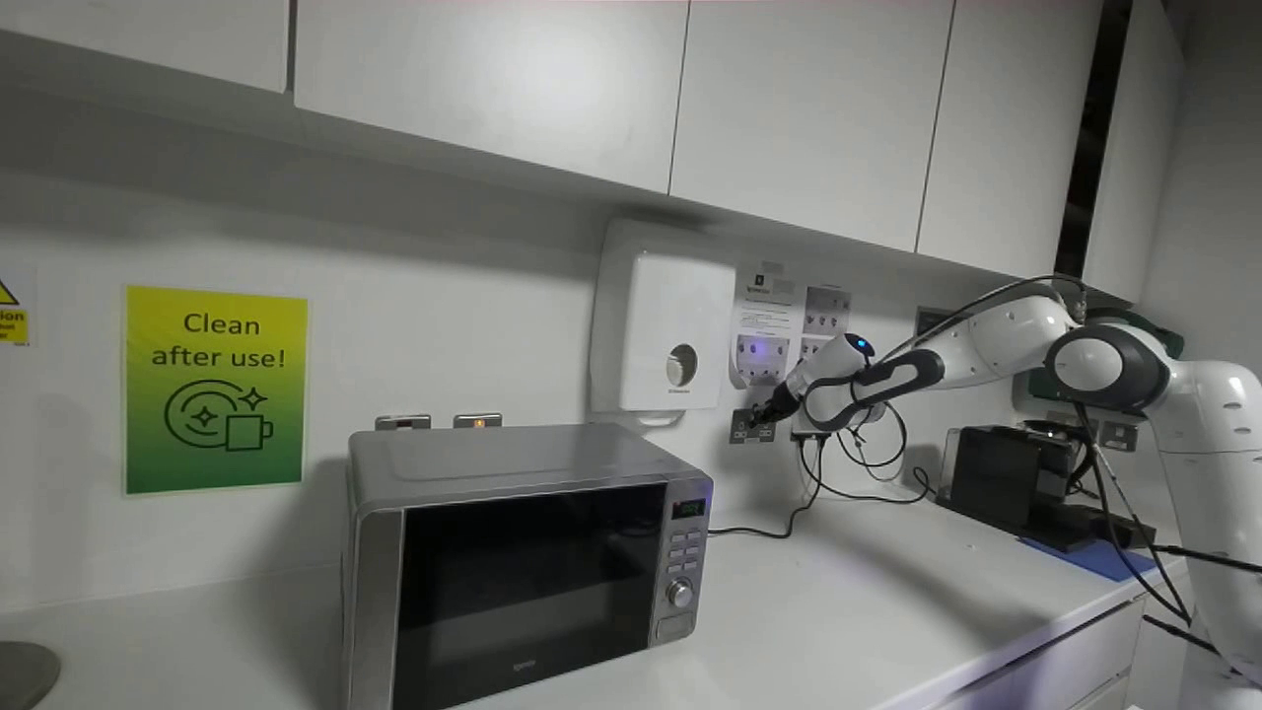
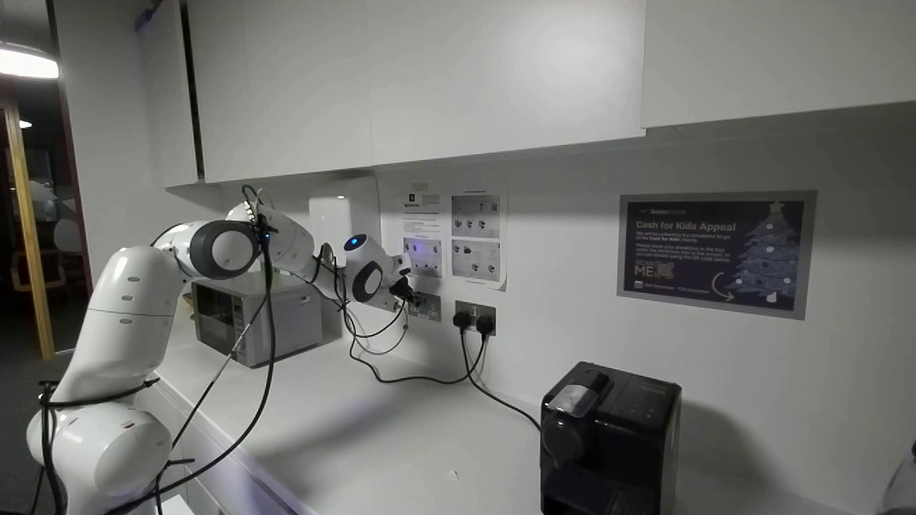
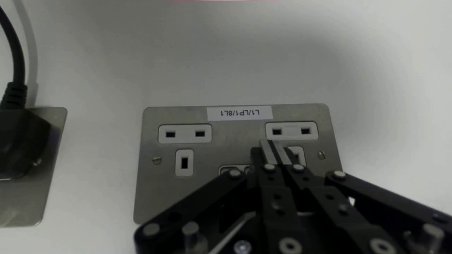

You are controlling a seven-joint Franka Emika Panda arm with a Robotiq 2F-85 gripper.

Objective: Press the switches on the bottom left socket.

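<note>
Switches (image 3: 228, 169) sit between the two outlets (image 3: 291, 131) of the metal socket (image 3: 235, 141), where my tool (image 3: 271, 143) covers much of them in the wrist view. I make out little more than one edge of them, so how each is set I cannot tell. My tool is closed together, its two pale-faced tips side by side with a thin dark line between them. They lie over the socket, just beside the slots of the right outlet as that view shows it (whether they touch it, I cannot tell from here). A white label (image 3: 240, 113) runs along the edge of the socket, its lettering upside down. Near it on the left of the same view is another metal plate (image 3: 24, 204), and in an exterior view that one bears two black plugs (image 2: 462, 320) with dark cables (image 2: 504, 406) trailing down.

In both exterior views the socket is on the wall (image 1: 444, 325) above the tabletop (image 1: 838, 582), and my arm (image 1: 1016, 335) is extended toward it, the tool in front of part of it. Printed sheets (image 2: 475, 216) are stuck just above. Higher up as well, in an exterior view, a white box (image 1: 659, 306) with a round window is fixed to the wall on the socket's left. A microwave (image 1: 532, 582) and a black coffee machine (image 2: 612, 429) stand on the tabletop, well apart, and cupboards (image 1: 808, 108) run overhead.
</note>
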